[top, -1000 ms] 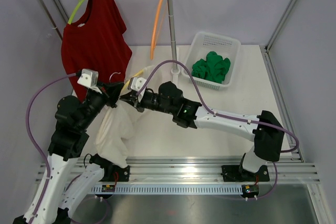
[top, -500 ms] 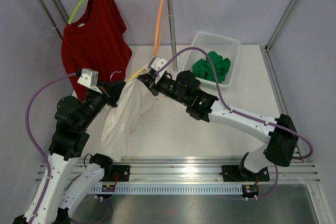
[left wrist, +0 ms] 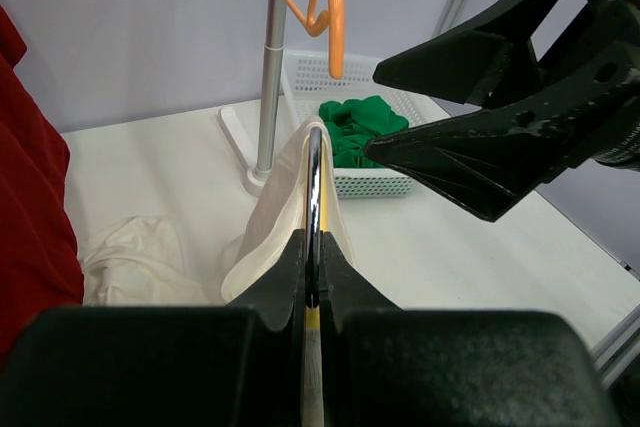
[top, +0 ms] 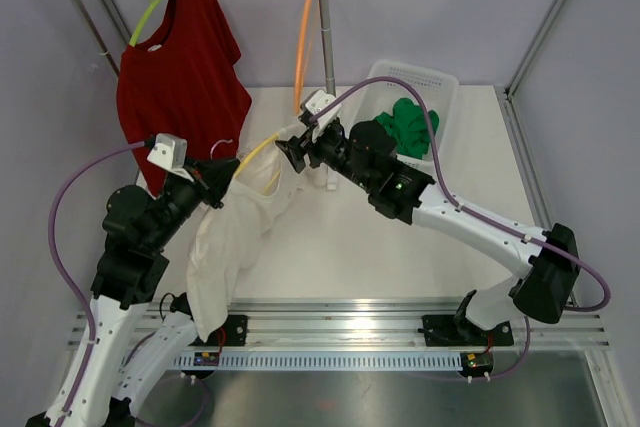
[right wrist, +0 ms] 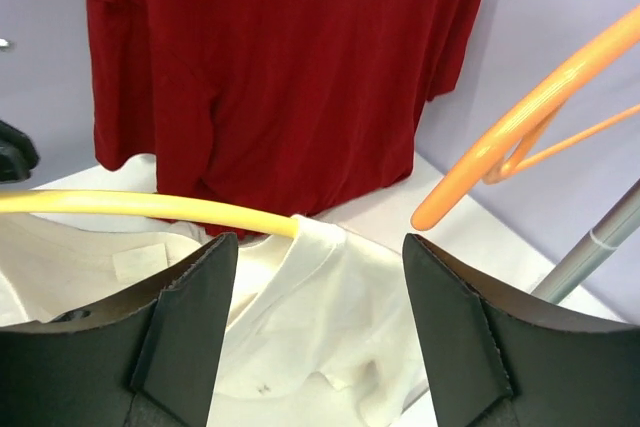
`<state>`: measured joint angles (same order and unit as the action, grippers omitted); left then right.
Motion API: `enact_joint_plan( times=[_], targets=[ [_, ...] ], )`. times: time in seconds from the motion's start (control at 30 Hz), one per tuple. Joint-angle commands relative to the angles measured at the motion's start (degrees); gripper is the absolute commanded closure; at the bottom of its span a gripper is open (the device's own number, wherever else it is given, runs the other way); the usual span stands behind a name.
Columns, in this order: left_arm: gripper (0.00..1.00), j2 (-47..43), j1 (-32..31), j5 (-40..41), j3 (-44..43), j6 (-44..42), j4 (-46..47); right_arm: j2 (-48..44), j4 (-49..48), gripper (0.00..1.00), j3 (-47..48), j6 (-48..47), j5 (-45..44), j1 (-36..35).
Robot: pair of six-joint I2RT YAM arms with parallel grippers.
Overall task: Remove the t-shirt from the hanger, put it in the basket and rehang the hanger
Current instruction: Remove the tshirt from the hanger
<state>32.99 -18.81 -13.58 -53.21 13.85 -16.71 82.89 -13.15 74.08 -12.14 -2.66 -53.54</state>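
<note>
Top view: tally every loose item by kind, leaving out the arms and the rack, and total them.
Hangers: 3 (green hanger, orange hanger, yellow hanger)
T-shirts: 2 (red t-shirt, white t-shirt)
Cloth bundles: 1 (green cloth bundle)
Baskets: 1 (white basket)
Total: 7

white table [top: 390, 247] carries a basket [top: 447, 97], the rack's base [left wrist: 237, 125], and part of the white t-shirt [left wrist: 130, 257].

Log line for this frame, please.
left gripper: jaws shut on yellow hanger | right gripper: jaws open | white t-shirt: partly on hanger
</note>
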Motion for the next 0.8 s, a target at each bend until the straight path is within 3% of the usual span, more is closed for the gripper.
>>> enact_joint_plan(
  times=[0.0,0.4,0.47,0.57,0.7,0.77],
  targets=[
    [1.0,-1.0,-0.09,-1.62,-0.49,1.01,5.99,2.01,7.6,0.26,5.19,2.99,-3.32,0.19],
    [1.0,-2.49,-0.09,-2.15,-0.23,1.1,5.72,7.02,9.81,0.35,7.83,4.76,-5.42,0.19],
    [1.0,-2.67,-0.09,-2.5,-0.23,1.18,5.72,7.98,10.07,0.51,8.35,4.67,-7.09,0.28],
    [1.0,-3.11,-0.09,-3.2,-0.14,1.18,5.64,7.81,9.72,0.83,7.92,4.67,-10.52,0.28],
    [1.0,-3.29,-0.09,-6.88,-0.4,0.83,5.63,5.18,7.96,0.99,6.08,4.32,-14.21,0.63],
    [1.0,-3.37,-0.09,-11.36,-0.23,1.09,7.12,4.21,8.14,1.0,5.02,4.32,-15.44,1.33]
  ],
)
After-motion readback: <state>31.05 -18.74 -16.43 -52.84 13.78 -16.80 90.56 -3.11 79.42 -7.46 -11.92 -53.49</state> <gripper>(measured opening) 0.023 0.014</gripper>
